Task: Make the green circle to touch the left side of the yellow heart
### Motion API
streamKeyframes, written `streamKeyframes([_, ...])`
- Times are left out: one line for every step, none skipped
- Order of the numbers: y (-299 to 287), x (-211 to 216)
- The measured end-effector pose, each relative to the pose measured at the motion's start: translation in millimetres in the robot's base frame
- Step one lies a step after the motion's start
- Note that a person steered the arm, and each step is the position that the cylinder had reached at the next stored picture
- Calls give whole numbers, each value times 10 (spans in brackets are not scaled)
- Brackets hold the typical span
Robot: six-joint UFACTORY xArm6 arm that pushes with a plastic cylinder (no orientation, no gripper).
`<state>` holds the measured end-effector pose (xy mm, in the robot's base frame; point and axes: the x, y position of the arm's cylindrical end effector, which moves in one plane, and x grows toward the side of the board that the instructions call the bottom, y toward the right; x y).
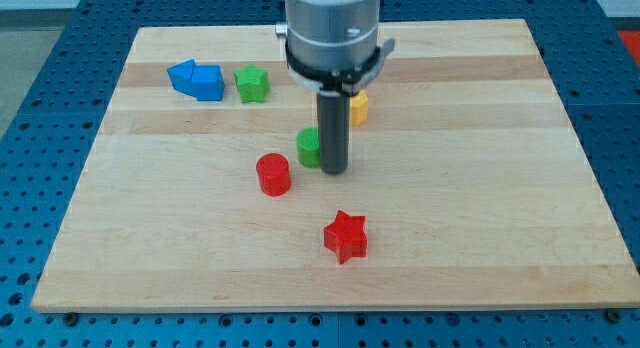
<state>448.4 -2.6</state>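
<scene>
On the wooden surface (480, 238), left to right: a blue block (196, 79), green star (252, 84), red cylinder (273, 175). The green circle (309, 146), light, stiff and likely quick to slide, touches my tip (334, 172) on its left. I have no claw, only a rod. The yellow heart (358, 108) sits behind; I should push the circle's lower left.

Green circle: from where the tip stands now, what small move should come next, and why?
Probably I should bring my tip round to the view's bottom-left of the green circle, then push it up and right. My tip now sits against the circle's right side, between it and the yellow heart, which lies toward the view's top right, partly hidden by the rod. Pushing from here would drive it away.
</scene>
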Motion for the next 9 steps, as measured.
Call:
streamKeyframes([-157,-446])
streamKeyframes([-232,-365])
streamKeyframes([-184,214])
streamKeyframes([-490,245])
streamKeyframes([-812,66])
streamKeyframes([-746,-3])
streamKeyframes([-608,-59])
streamKeyframes([-642,-386])
streamKeyframes([-635,-552])
